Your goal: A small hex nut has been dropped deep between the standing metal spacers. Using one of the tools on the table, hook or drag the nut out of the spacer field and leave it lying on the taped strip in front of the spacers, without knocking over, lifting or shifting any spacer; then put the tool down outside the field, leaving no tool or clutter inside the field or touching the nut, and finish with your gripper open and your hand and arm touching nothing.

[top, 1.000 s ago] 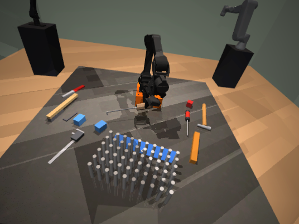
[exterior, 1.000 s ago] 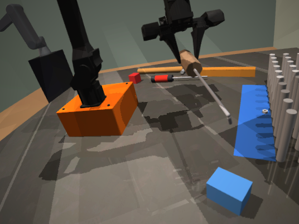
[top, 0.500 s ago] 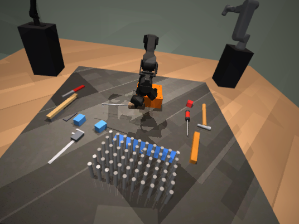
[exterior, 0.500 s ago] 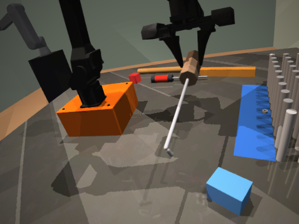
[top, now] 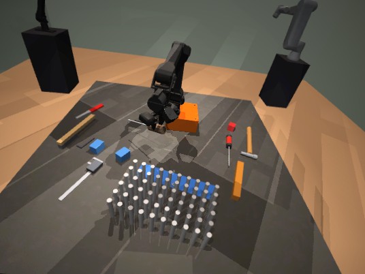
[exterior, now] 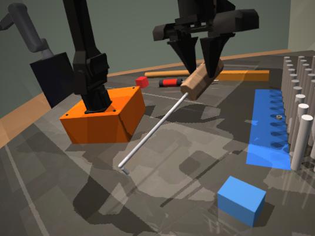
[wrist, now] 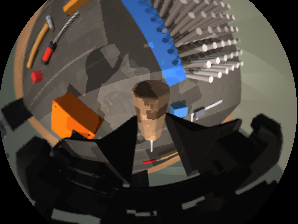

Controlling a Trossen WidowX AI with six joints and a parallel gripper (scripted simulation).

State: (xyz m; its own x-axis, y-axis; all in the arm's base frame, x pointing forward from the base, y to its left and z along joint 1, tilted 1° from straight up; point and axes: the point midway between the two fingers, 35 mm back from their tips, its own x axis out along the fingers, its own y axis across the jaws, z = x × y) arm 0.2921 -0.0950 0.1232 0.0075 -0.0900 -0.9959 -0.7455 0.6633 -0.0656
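Observation:
My gripper [top: 157, 127] [exterior: 201, 74] [wrist: 150, 116] is shut on the wooden handle [exterior: 193, 88] [wrist: 151, 107] of a hook tool, held above the table between the orange base and the strip. Its thin metal rod [top: 137, 122] [exterior: 153, 132] slants down away from the strip and ends in a short bent tip [exterior: 125, 170]. The small hex nut [exterior: 279, 117] [wrist: 164, 31] lies on the blue taped strip [exterior: 260, 111] [wrist: 172, 75], close to the front row of spacers. The spacers [top: 209, 235] [exterior: 302, 141] [wrist: 210, 79] stand upright. The tool touches neither nut nor spacers.
Two blue blocks [top: 97, 146] [top: 122, 155] and a grey-headed tool [top: 94, 165] lie to the left in the top view. A red screwdriver [top: 229, 140], a hammer [top: 249, 140], a red cube [top: 231, 127] and an orange bar [top: 237, 180] lie right. The orange base [exterior: 97, 129] stands behind.

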